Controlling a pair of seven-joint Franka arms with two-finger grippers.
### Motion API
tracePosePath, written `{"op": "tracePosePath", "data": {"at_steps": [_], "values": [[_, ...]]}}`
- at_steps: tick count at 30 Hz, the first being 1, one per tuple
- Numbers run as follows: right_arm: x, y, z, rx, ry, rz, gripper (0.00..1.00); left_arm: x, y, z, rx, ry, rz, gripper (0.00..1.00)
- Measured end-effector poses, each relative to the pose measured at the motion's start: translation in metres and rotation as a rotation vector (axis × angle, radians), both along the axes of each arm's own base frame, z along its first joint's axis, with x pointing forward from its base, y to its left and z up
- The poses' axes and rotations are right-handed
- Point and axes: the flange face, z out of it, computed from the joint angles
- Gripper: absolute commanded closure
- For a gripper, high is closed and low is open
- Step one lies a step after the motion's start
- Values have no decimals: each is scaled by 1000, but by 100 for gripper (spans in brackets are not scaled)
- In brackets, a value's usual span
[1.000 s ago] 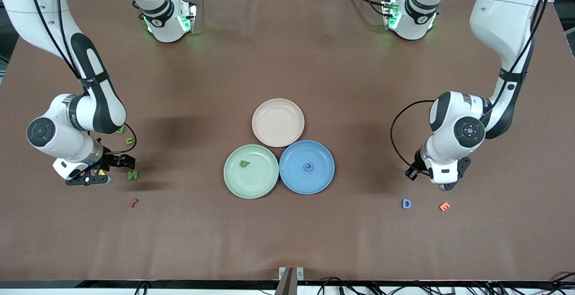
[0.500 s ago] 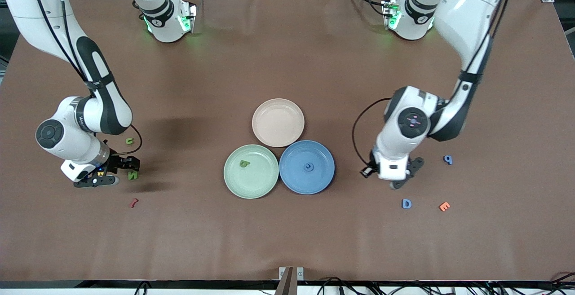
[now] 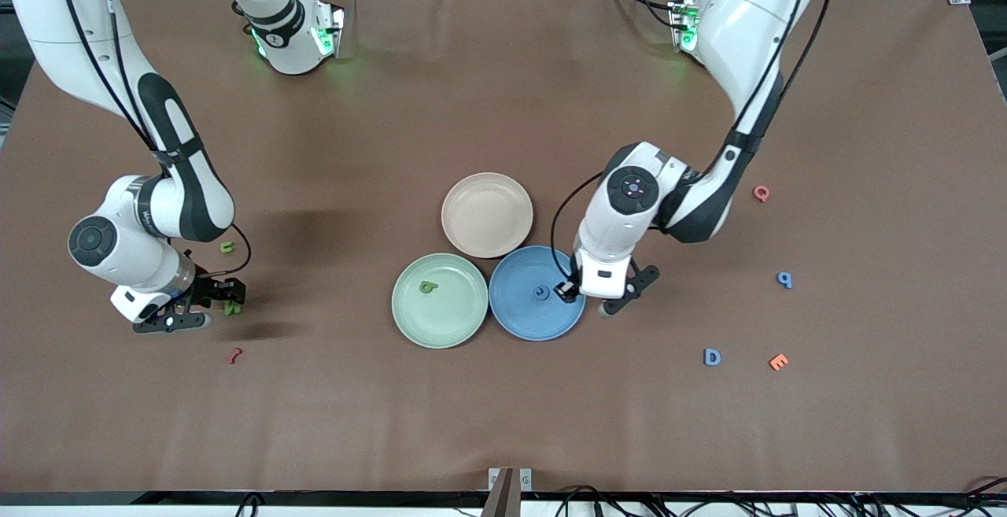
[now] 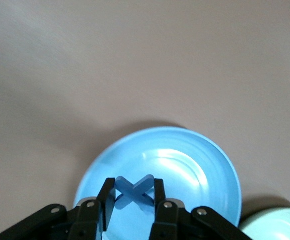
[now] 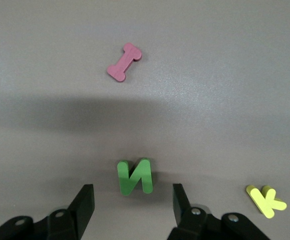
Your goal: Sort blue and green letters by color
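Note:
My left gripper (image 3: 568,290) is shut on a blue X piece (image 4: 133,190) and holds it over the edge of the blue plate (image 3: 519,316), which also shows in the left wrist view (image 4: 194,170). A blue C (image 3: 540,292) lies in that plate. My right gripper (image 3: 224,297) is open and low over a green N (image 5: 135,176), which lies just ahead of its fingertips. A green letter (image 3: 427,287) lies in the green plate (image 3: 448,320). A green U (image 3: 226,247) lies near the right arm. A blue P (image 3: 784,279) and a blue D (image 3: 712,356) lie toward the left arm's end.
A beige plate (image 3: 487,226) stands empty, farther from the front camera than the two coloured plates. A pink Q (image 3: 761,193) and an orange E (image 3: 778,361) lie near the blue letters. A dark red letter (image 5: 124,61) and a yellow K (image 5: 266,200) lie near the N.
My left arm has swung from above the D and E to the blue plate, carrying the X; the blue P and pink Q came into sight. My right gripper has shifted slightly over the N.

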Motion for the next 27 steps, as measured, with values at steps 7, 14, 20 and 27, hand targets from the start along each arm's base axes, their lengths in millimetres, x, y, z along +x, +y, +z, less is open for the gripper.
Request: {"op": "tracePosePath", "data": {"at_steps": [7, 14, 20, 27], "values": [[1, 0, -2, 0, 1, 0, 31, -3, -15, -19, -49, -64, -12, 84], [1, -1, -10, -1, 2, -1, 31, -2, -18, -23, -56, -76, -15, 0], [0, -1, -15, -1, 7, -1, 31, -3, -21, -23, 5, -124, -78, 0], [0, -1, -16, -1, 6, -1, 35, -2, -19, -24, 37, -138, -95, 0]]}}
